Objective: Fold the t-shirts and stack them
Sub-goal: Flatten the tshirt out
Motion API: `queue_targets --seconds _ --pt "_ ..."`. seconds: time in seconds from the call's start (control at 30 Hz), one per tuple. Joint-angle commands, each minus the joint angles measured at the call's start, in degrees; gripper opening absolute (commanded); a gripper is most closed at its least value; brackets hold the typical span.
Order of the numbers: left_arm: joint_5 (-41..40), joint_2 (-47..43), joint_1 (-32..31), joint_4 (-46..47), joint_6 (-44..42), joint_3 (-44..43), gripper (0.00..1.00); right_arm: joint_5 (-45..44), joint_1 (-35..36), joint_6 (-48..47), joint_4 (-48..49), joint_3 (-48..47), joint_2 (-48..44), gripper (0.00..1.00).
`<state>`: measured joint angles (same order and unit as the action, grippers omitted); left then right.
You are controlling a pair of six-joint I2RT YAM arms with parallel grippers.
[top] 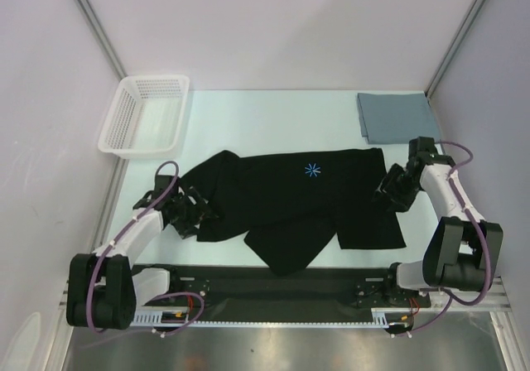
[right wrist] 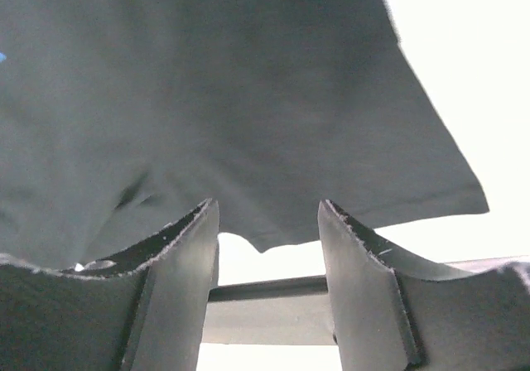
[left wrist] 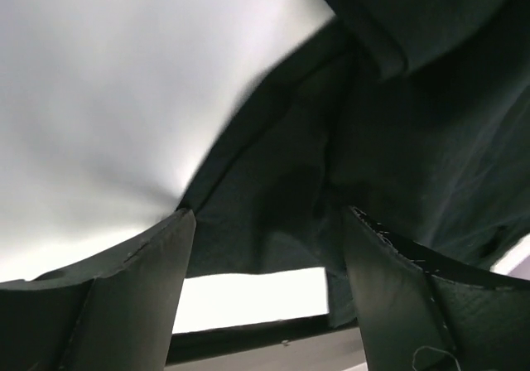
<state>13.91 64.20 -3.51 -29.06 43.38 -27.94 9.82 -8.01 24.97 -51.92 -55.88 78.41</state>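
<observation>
Shows black shirt (top: 290,201) spread rumpled on bench (top: 273,118), grey shirt (top: 393,116) folded at far right corner. Left jaws open at black shirt's left edge, right jaws open at its right edge.

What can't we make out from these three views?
Top view: the left tool is black against the black t-shirt, so contact with the cloth is unclear.
Top view: the starburst mark is too small to read. In the right wrist view the left edge cuts it off.
Left wrist view: the shirt is blurred and cropped by the edges, so which part shows is unclear.
Grey-blue t-shirt: its top fold hides the lower layers.
</observation>
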Motion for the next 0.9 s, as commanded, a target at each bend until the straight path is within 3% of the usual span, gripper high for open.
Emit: queue_targets --seconds 0.0,0.1,0.2,0.23,0.3,0.43,0.5,0.6,0.67,0.87 --pt "0.32 2.93 1.31 3.30 3.82 0.96 0.77 -5.07 -3.49 3.76 -1.08 2.34 0.51 0.58" --pt "1.47 6.62 2.80 6.11 4.70 1.92 0.68 -4.99 -7.36 4.82 -0.29 3.49 0.86 0.59" --pt "4.10 10.93 5.79 9.54 3.48 2.46 0.40 -5.96 -8.60 4.47 0.68 4.28 1.48 0.59" --pt "5.06 11.90 6.66 9.98 1.56 1.67 0.25 -5.61 -8.60 3.69 1.03 4.29 2.61 0.59" --pt "5.95 13.93 9.03 8.33 -0.82 -0.08 0.03 -5.26 -7.99 2.81 1.21 3.85 4.02 0.59" --pt "-4.92 6.14 9.84 -5.26 -7.15 -10.43 0.01 -6.39 -2.81 1.66 1.65 1.48 5.52 0.58" --pt "-13.68 -2.80 9.84 -9.59 -7.51 -13.70 0.00 -5.96 0.96 2.01 2.00 -0.54 6.92 0.58" --pt "-23.55 -5.05 9.22 -19.09 -6.64 -21.52 0.00 -3.85 3.52 3.59 2.96 -3.53 10.08 0.58" --pt "-24.11 -6.28 9.31 -20.86 -4.53 -21.45 0.00 -3.06 4.32 4.82 4.80 -4.59 11.06 0.58" --pt "-14.37 -9.27 9.31 -15.34 -6.45 -18.73 0.00 1.42 7.04 6.14 9.29 -8.02 18.43 0.59"
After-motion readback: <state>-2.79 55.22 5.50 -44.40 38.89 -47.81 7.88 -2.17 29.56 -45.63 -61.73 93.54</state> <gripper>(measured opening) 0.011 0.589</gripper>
